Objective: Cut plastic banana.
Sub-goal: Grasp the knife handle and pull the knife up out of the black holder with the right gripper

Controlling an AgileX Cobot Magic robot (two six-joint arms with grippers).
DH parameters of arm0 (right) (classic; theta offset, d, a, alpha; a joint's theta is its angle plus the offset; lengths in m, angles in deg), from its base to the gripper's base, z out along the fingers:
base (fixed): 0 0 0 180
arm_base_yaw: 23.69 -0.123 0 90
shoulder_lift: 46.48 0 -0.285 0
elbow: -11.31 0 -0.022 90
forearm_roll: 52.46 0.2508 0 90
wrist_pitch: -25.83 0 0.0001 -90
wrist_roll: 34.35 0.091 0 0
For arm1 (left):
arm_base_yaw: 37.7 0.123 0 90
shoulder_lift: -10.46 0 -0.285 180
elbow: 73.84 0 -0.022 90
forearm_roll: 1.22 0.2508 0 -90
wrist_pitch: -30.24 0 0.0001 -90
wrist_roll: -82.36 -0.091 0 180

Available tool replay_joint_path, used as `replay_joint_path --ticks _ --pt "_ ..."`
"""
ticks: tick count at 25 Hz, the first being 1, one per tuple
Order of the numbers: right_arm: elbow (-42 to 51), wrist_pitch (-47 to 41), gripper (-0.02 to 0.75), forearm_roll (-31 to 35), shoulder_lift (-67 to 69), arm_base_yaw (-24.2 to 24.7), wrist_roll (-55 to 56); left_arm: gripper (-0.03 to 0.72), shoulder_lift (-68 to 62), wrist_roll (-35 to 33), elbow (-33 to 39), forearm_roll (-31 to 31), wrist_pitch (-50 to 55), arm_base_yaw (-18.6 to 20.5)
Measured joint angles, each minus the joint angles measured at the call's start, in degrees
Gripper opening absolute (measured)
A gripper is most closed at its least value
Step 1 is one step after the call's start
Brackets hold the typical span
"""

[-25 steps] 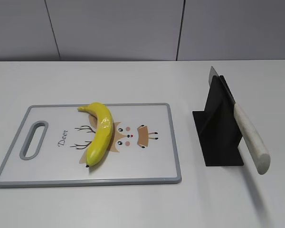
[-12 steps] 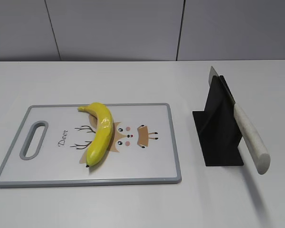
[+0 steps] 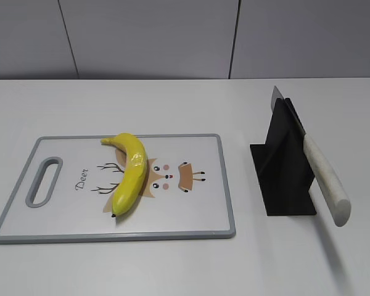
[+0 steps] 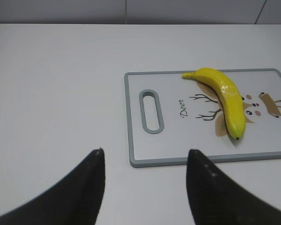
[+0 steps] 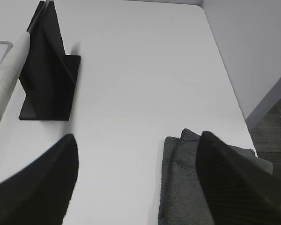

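The plastic banana (image 3: pixel 129 174) lies curved on a white cutting board (image 3: pixel 61 222) with a grey rim and a deer drawing. It also shows in the left wrist view (image 4: pixel 225 98) on the board (image 4: pixel 140 159). A knife with a white handle (image 3: pixel 325 179) leans in a black stand (image 3: pixel 282 166), also seen in the right wrist view (image 5: pixel 7 79). My left gripper (image 4: pixel 145 157) is open and empty, near the board's front left corner. My right gripper (image 5: pixel 138 140) is open and empty, right of the stand. Neither gripper shows in the exterior view.
A folded dark grey cloth (image 5: pixel 192 183) lies on the table under my right gripper. The table's right edge (image 5: pixel 225 70) drops to the floor. A grey wall panel (image 3: pixel 172 37) stands behind the table.
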Motion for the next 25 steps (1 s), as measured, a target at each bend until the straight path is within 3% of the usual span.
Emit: replay_joint_path --ticks 25 --pt "0.00 0.05 0.591 1.12 0.00 0.00 0.00 0.531 0.00 0.00 0.00 0.00 0.00 0.00"
